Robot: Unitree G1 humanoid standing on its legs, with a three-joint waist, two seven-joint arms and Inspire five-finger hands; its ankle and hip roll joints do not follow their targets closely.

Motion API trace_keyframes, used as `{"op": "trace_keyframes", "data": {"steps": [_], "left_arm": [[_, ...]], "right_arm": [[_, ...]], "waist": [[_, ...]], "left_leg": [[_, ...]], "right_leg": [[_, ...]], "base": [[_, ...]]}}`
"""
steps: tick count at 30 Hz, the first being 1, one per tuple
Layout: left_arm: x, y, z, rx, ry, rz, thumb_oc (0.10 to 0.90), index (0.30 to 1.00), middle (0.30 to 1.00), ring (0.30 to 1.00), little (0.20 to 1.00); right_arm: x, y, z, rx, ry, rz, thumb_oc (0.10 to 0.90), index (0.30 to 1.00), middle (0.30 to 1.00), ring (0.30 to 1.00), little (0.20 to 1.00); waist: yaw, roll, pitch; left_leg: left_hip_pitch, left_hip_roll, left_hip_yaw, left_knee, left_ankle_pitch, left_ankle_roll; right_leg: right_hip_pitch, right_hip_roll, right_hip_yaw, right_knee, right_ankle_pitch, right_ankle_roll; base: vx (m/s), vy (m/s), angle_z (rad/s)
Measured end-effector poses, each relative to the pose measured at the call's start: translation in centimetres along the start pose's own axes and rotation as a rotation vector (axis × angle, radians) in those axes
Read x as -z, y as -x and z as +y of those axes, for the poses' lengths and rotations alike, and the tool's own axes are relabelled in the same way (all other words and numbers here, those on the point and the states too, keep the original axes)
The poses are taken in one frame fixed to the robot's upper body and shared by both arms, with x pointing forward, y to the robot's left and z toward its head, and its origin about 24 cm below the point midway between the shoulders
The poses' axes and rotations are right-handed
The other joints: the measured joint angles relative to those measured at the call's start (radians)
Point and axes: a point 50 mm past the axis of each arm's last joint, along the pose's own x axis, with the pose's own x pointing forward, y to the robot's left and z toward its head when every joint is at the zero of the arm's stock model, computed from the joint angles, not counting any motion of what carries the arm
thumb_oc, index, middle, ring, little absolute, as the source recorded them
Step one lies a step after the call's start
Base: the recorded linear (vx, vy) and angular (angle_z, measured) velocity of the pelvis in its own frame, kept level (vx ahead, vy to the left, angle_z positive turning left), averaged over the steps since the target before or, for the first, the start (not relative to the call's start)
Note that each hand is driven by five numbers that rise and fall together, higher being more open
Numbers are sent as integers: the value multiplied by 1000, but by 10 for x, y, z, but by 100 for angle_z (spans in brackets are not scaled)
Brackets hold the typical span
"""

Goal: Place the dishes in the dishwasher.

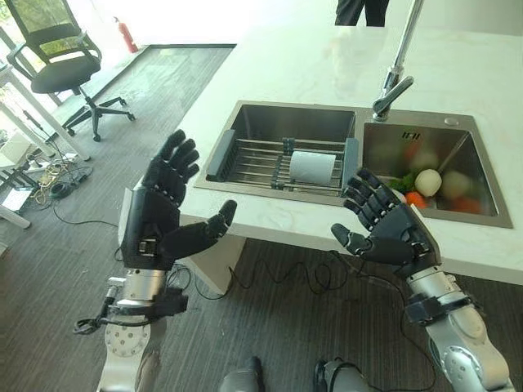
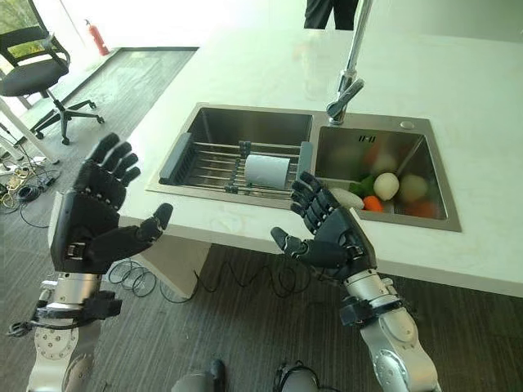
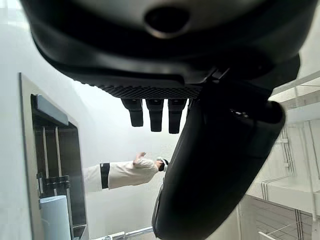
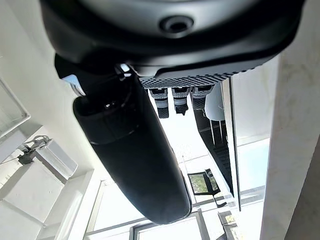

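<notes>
A white cup (image 1: 313, 167) lies on its side on a wire rack (image 1: 265, 162) set across the left basin of the steel sink (image 1: 245, 118). My left hand (image 1: 163, 212) is raised in front of the counter's near left corner, fingers straight and spread, holding nothing. My right hand (image 1: 388, 224) hovers over the counter's front edge just in front of the sink divider, fingers straight, empty. In the wrist views the left hand (image 3: 210, 165) and the right hand (image 4: 130, 145) show straight fingers with nothing between them, and the cup (image 3: 54, 217) shows on the rack.
The right basin holds vegetables (image 1: 429, 184), among them a white round one and orange pieces. A tap (image 1: 396, 77) stands behind the sink on the white counter (image 1: 310, 65). An office chair (image 1: 61, 69) and a table with cables stand on the floor to the left. A person (image 1: 359, 12) stands beyond the counter.
</notes>
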Motion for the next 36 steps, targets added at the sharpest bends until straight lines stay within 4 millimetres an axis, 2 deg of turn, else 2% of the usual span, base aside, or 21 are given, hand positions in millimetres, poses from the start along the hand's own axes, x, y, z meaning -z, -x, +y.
{"op": "trace_keyframes", "data": {"steps": [2,3,4,5,7,10,13,15,16,17,20,21,22,25,27,28,29,30,32,34,36], "left_arm": [[1,-7,-4,23,66,-21,800,900,900,900,900],[0,-7,-3,20,76,-23,800,900,900,900,900],[-1,-8,-2,20,68,-25,800,900,900,900,900],[-1,-9,-2,24,64,-28,800,900,900,900,900],[-5,-15,0,60,38,-32,800,900,900,900,900],[-9,-19,0,95,18,-51,800,900,900,900,900],[-10,-21,-1,150,-14,-47,800,900,900,900,900],[-12,-23,-1,196,-38,-45,800,900,900,900,900],[-13,-23,-2,214,-69,-47,800,900,900,900,900],[-14,-24,-2,213,-71,-51,800,900,900,900,900],[-16,-27,0,221,-91,-56,800,900,900,900,900],[-17,-27,0,230,-98,-54,800,900,900,900,900],[-16,-28,0,228,-99,-54,800,900,900,900,900],[-16,-28,0,231,-103,-53,800,900,900,900,900],[-15,-27,-1,215,-92,-55,800,900,900,900,900],[-13,-26,-3,189,-67,-60,800,900,900,900,900],[-14,-24,-5,170,-52,-66,800,900,900,900,900],[-13,-24,-5,167,-50,-65,800,900,900,900,900],[-14,-25,-5,172,-66,-67,800,900,900,900,900],[-14,-25,-6,172,-74,-66,800,900,900,900,900],[-12,-23,-6,154,-61,-61,800,900,900,900,900]], "right_arm": [[-3,-1,-2,5,46,-3,800,900,900,900,900],[-4,-2,-1,-3,51,-4,800,900,900,900,900],[-4,-2,0,-4,43,-12,800,900,900,900,900],[-4,-2,0,-2,40,-15,800,900,900,900,900],[-6,1,3,-2,32,-26,800,900,900,900,900],[-6,-2,11,-1,-17,-70,800,900,900,900,900],[-4,-5,16,2,-53,-89,800,900,900,900,900],[-1,-7,21,0,-73,-84,800,900,900,900,900],[3,-4,22,14,-90,-73,800,900,900,900,900],[5,-4,23,18,-104,-72,800,900,900,900,900],[7,-8,28,-13,-106,-58,800,900,900,900,900],[7,-8,27,-14,-101,-55,800,900,900,900,900],[6,-7,25,-18,-85,-48,800,900,900,900,900],[5,-6,23,-30,-63,-39,800,900,900,900,900],[4,-7,22,-48,-48,-33,800,900,900,900,900],[3,-8,19,-60,-27,-19,800,900,900,900,900],[1,-10,19,-75,-12,-15,800,900,900,900,900],[-2,-12,20,-82,-7,-26,800,900,900,900,900],[-9,-14,19,-122,29,-34,800,900,900,900,900],[-15,-13,14,-135,70,-39,800,900,900,900,900],[-18,-13,9,-123,92,-41,800,900,900,900,900]], "waist": [[11,8,2],[16,17,-2],[8,1,-5],[9,-5,-5],[11,-23,-6],[16,-45,-6],[44,-57,-6],[39,-51,-6],[29,-48,-4],[21,-47,-4],[23,-56,-8],[12,-55,-7],[-7,-48,-4],[-23,-54,-4],[-15,-64,-5],[-15,-70,-9],[-8,-76,-13],[-8,-69,-11],[-19,-82,-20],[-14,-82,-21],[-14,-79,-19]], "left_leg": [[-59,-13,-55,26,20,10],[-53,-15,-43,26,42,15],[-47,-39,-17,34,32,48],[-35,-61,-5,29,22,73],[-8,-107,26,21,5,109],[24,-137,41,27,-14,156],[39,-134,68,27,-33,173],[56,-134,68,22,-66,183],[86,-125,69,8,-71,194],[91,-125,74,2,-73,197],[73,-137,152,-6,-67,196],[68,-150,162,-5,-72,191],[67,-165,176,-7,-75,188],[75,-169,169,-6,-75,190],[77,-174,162,-4,-75,190],[74,-175,162,-3,-77,191],[69,-165,160,-5,-77,193],[68,-147,153,-7,-72,186],[96,-132,144,-51,-49,152],[116,-127,144,-81,-16,140],[110,-113,140,-66,-9,127]], "right_leg": [[22,-13,34,7,-31,31],[26,-20,42,10,-32,56],[34,-46,61,-8,-37,80],[55,-65,60,-43,-24,86],[98,-113,61,-98,17,134],[146,-146,47,-136,69,175],[158,-154,-10,-166,123,157],[167,-142,-25,-167,200,153],[157,-142,-21,-118,223,157],[121,-139,-19,-64,215,166],[-10,-151,-57,-57,163,133],[-44,-169,-56,-79,163,140],[-95,-199,-47,-100,180,172],[-104,-168,31,-134,192,175],[-84,-145,7,-113,189,174],[-77,-131,-16,-68,178,162],[-47,-99,-30,-86,151,123],[-28,-75,-38,-129,151,99],[-14,-53,-50,-135,147,86],[-13,-49,-50,-119,132,73],[-22,-42,-53,-93,120,50]], "base": [[260,351,-35],[194,254,-51],[229,286,-40],[203,242,-28],[235,272,-15],[187,240,-5],[186,220,-25],[224,218,-15],[165,43,-15],[118,-43,-23],[89,-171,-50],[217,-358,-51],[203,-341,-25],[144,-304,8],[155,-427,13],[110,-290,12],[116,-263,4],[194,-379,-5],[148,-316,-7],[10,-85,-4],[-32,42,0]]}}
